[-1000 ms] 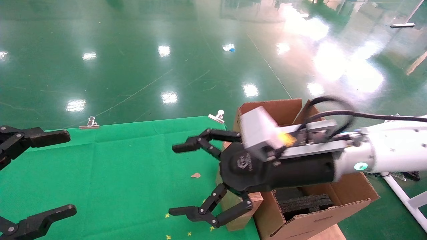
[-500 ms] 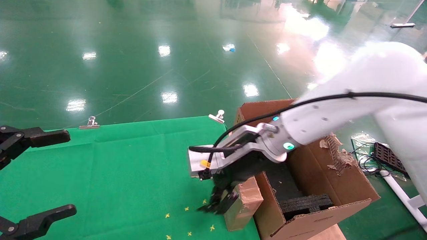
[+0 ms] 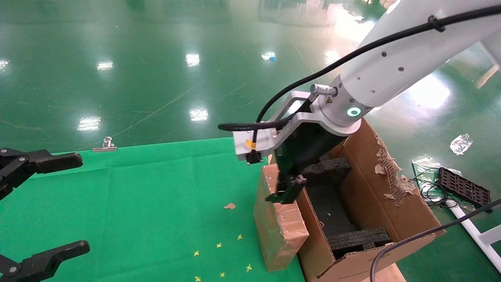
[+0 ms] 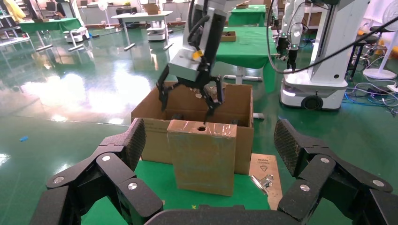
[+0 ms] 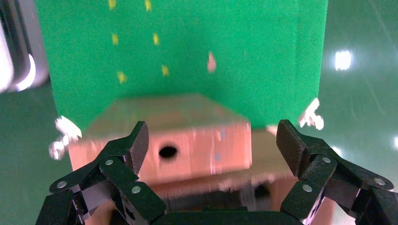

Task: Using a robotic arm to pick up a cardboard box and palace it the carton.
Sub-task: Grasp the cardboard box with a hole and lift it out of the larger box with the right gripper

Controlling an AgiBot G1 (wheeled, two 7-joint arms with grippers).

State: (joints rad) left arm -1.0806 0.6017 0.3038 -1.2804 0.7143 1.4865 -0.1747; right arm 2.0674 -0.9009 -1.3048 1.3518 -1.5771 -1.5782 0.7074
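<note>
Cardboard box (image 3: 280, 219) stands upright on the green tabletop (image 3: 148, 203), touching the carton (image 3: 395, 203). Right claw (image 4: 190, 96) hovers just above the box's top edge, spread wide, grasping nothing. Left claw (image 4: 206, 173) sits released at the tabletop's left.
</note>
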